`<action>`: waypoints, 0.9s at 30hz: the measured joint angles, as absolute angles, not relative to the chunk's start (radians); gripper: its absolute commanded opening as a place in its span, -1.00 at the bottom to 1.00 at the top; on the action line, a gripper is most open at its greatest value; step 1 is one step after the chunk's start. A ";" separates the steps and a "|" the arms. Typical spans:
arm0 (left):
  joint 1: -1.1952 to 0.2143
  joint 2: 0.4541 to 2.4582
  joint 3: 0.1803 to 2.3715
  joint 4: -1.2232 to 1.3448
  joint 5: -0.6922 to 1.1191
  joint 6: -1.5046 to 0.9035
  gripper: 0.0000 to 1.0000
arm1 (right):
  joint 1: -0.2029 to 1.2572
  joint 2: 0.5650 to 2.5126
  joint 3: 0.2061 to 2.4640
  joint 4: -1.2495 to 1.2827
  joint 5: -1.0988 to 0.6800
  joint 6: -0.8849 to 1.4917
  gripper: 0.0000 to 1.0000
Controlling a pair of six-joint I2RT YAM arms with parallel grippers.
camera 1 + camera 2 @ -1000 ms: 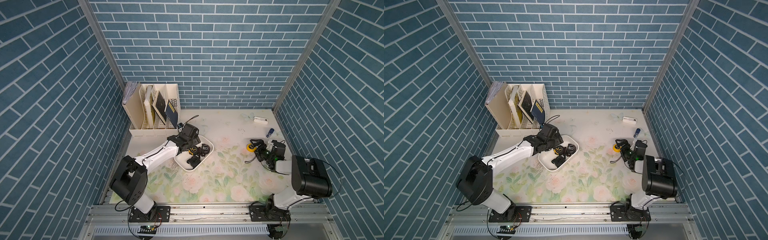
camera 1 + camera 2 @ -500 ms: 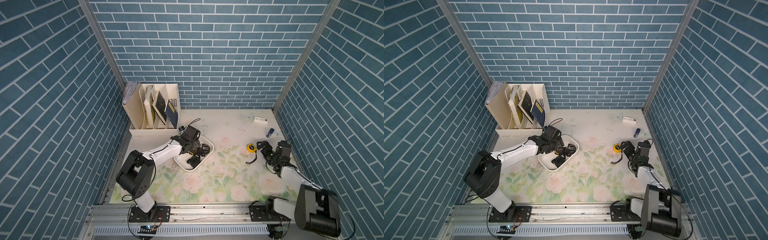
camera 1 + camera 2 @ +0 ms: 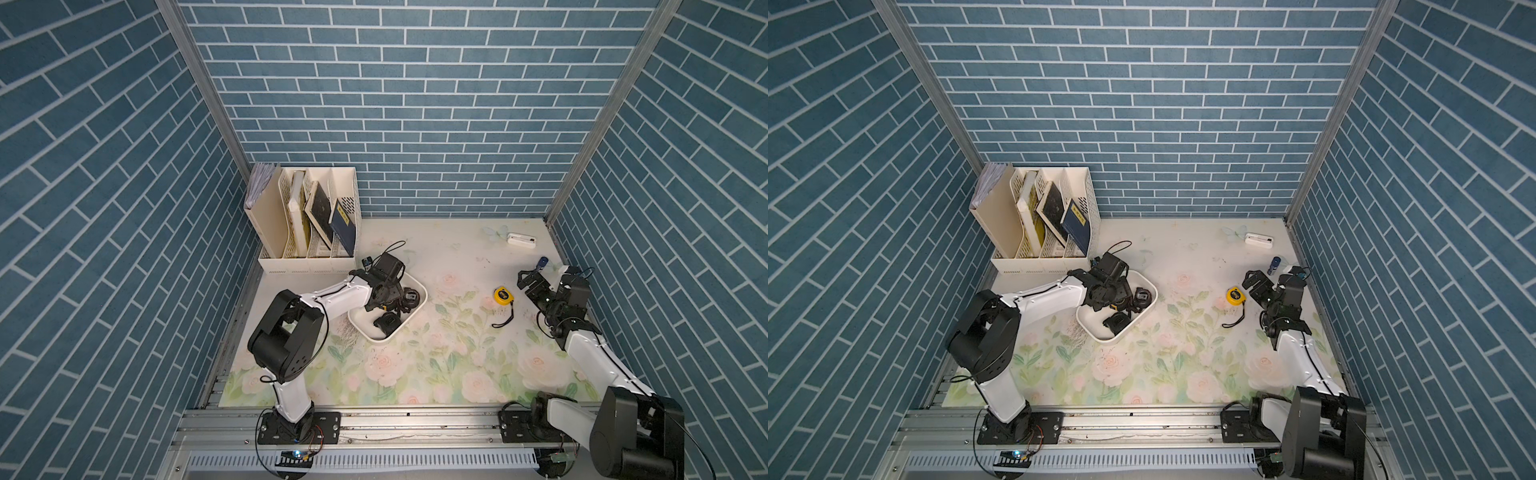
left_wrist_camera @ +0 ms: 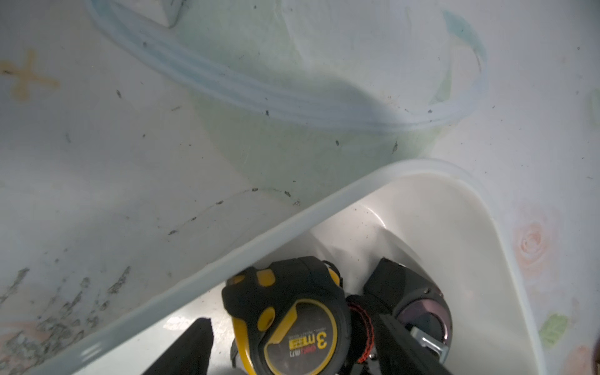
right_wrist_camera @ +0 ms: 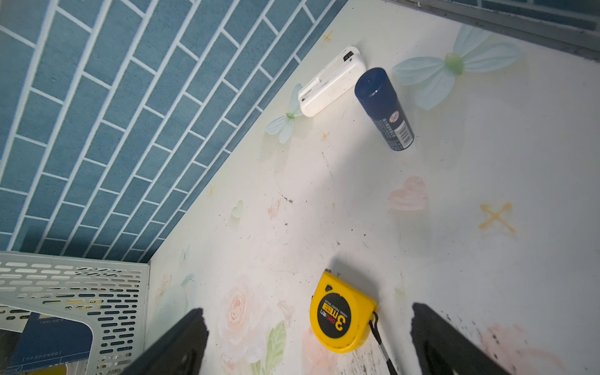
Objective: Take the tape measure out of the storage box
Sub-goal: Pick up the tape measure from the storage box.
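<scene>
The box (image 3: 409, 322), a shallow white tray, sits left of the desk's (image 3: 436, 365) middle, in front of the file holder (image 3: 307, 232), which stands in the back left corner with books in its slots. Three tapes lie in the box: a black-yellow tape (image 4: 285, 318) against the wall nearest the file holder, a black tape (image 4: 418, 311) just beside it, and a second black tape (image 3: 386, 325) toward the box's front end. A yellow tape (image 3: 503, 296) lies on the desk near the right edge, well apart from the box, its strap trailing toward the front.

The left arm reaches low across into the box. The left claw (image 4: 292, 319) straddles the black-yellow tape, part open, with a gap showing beside one finger (image 4: 191, 347), gripping nothing. The right claw (image 5: 308, 308) hangs spread wide and empty, just to the right of the yellow tape.

A blue tube (image 5: 384, 107) and a white device (image 5: 331, 81) lie near the back right corner. The desk is floral, and the walls are blue brick.
</scene>
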State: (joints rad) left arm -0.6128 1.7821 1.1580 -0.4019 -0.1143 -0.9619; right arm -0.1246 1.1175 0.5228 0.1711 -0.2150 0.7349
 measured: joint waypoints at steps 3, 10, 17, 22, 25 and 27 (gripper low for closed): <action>-0.616 1.786 1.160 -0.409 -0.111 -0.968 0.69 | -0.125 1.118 0.515 0.172 -0.215 0.733 1.00; -0.619 1.819 1.169 -0.414 -0.111 -0.976 0.71 | -0.125 1.118 0.507 0.173 -0.215 0.732 1.00; -0.619 1.879 1.187 -0.414 -0.112 -0.978 0.68 | -0.125 1.117 0.500 0.180 -0.218 0.732 1.00; -0.619 1.889 1.204 -0.413 -0.110 -0.973 -0.13 | -0.125 1.117 0.487 0.187 -0.221 0.733 1.00; -0.619 1.889 1.207 -0.413 -0.112 -0.982 -0.60 | -0.125 1.117 0.477 0.192 -0.223 0.732 1.00; -0.619 1.889 1.207 -0.413 -0.112 -0.981 -0.83 | -0.125 1.117 0.472 0.195 -0.224 0.733 1.00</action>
State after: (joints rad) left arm -0.6186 1.8889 1.2072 -0.4129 -0.1116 -0.9810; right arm -0.1246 1.1172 0.4725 0.1947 -0.2241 0.7326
